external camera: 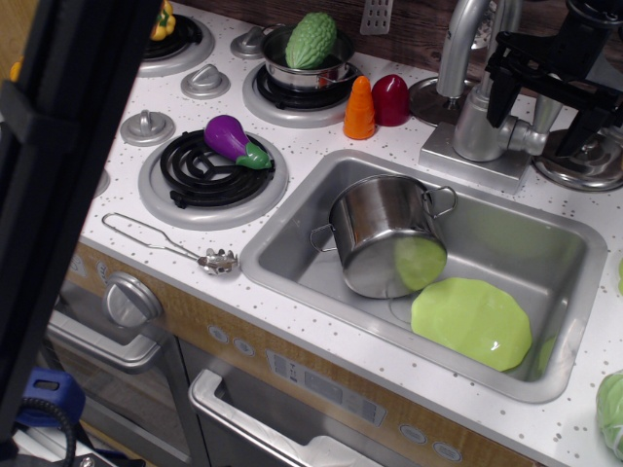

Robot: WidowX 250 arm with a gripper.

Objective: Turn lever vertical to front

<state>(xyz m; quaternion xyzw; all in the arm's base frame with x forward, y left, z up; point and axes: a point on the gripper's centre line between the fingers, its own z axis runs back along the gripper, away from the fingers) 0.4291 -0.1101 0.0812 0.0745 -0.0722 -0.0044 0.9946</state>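
Note:
The lever [531, 137] is a short silver-grey stub jutting to the right from the cylindrical faucet body [479, 123], behind the sink. The tall curved spout [459, 44] rises from the same base. My black gripper [545, 115] hangs over the lever at the top right. Its two fingers [499, 95] are spread wide, one by the faucet body and the other to the right of the stub. The lever lies in the gap between them and I see neither finger touching it. The gripper is open.
The steel sink [574, 243] holds a tilted steel pot [384, 233] and a green plate [472, 321]. An orange carrot [359, 109] and a red vegetable [390, 99] stand left of the faucet. An eggplant [237, 141] lies on a burner. A dark bar [58, 175] blocks the left.

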